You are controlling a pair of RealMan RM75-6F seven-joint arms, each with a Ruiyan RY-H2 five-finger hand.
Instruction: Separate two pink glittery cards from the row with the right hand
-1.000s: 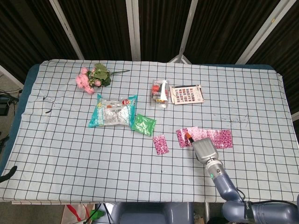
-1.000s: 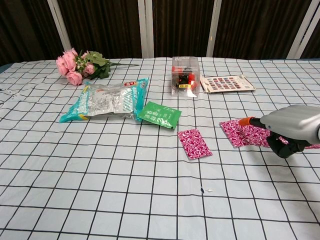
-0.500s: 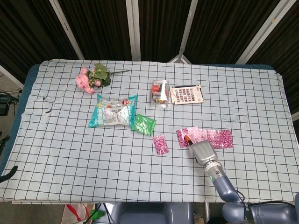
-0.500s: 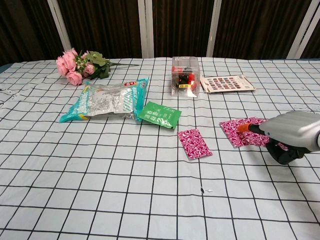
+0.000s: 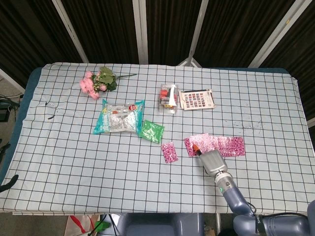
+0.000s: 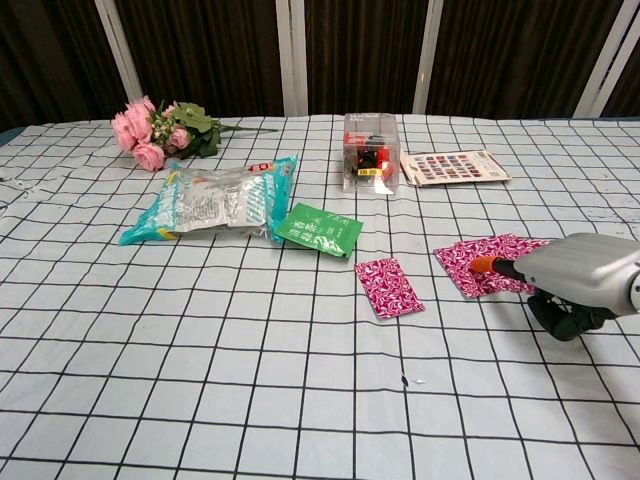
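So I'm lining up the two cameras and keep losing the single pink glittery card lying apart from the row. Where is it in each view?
Head view: the lone pink card lies just below centre, left of the card row and of the right hand.
Chest view: the same card sits right of centre, left of the hand's orange fingertip.
Shared landmark: the green packet, up and to the left of it in both.

Bare checked tablecloth (image 6: 250,400) left of my right hand (image 6: 580,272); lone pink glittery card (image 6: 389,286) lies between.
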